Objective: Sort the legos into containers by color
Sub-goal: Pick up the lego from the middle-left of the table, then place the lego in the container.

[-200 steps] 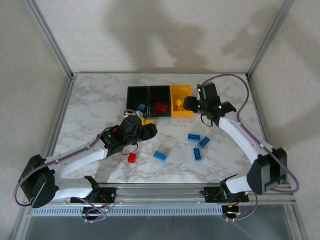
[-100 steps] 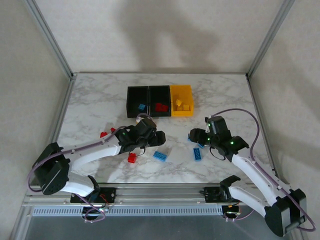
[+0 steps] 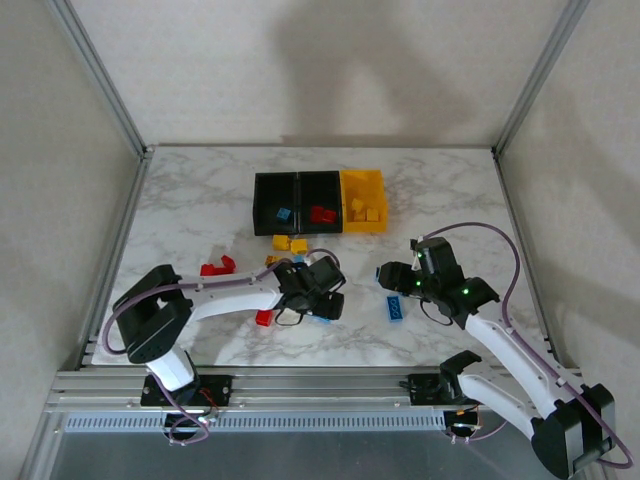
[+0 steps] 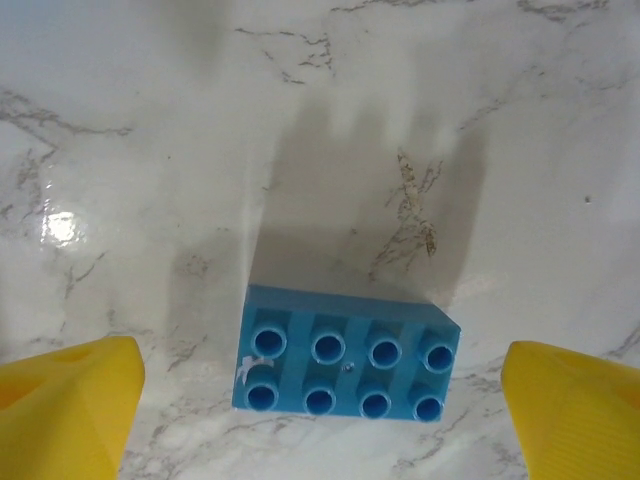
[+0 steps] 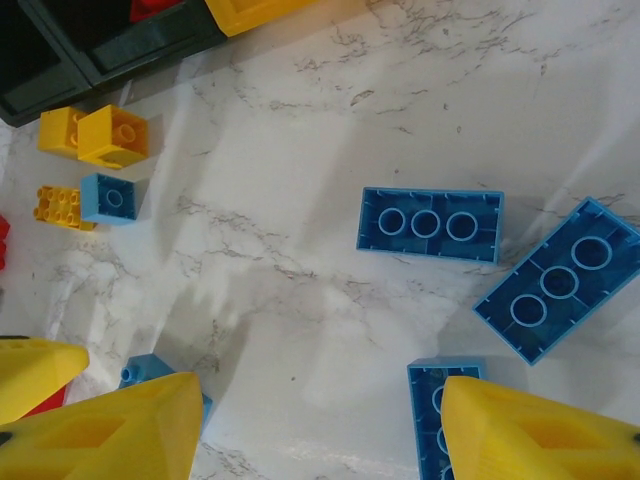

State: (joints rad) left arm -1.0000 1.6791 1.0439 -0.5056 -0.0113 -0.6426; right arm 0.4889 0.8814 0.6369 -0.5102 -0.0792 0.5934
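My left gripper (image 3: 322, 298) hangs open over a blue two-by-four lego (image 4: 345, 365), which lies studs up on the marble between the wide-apart yellow fingers (image 4: 65, 410), untouched. My right gripper (image 3: 395, 280) is open above bare table among three upturned blue legos (image 5: 430, 225) (image 5: 560, 280) (image 5: 432, 390); its right finger (image 5: 540, 430) overlaps the nearest one. Three containers stand in a row at the back: a black one (image 3: 262, 203) with a blue lego, a black one (image 3: 306, 200) with red legos, and a yellow one (image 3: 375, 185) with yellow legos.
Yellow legos (image 3: 290, 242) and a small blue one (image 5: 108, 197) lie just in front of the black bins. Red legos lie at the left (image 3: 215, 267) and by the left arm (image 3: 263, 318). The two grippers are about a hand's width apart.
The right arm swung back from the yellow container to the blue legos at the front right. The left gripper moved right over the blue lego and opened wider.
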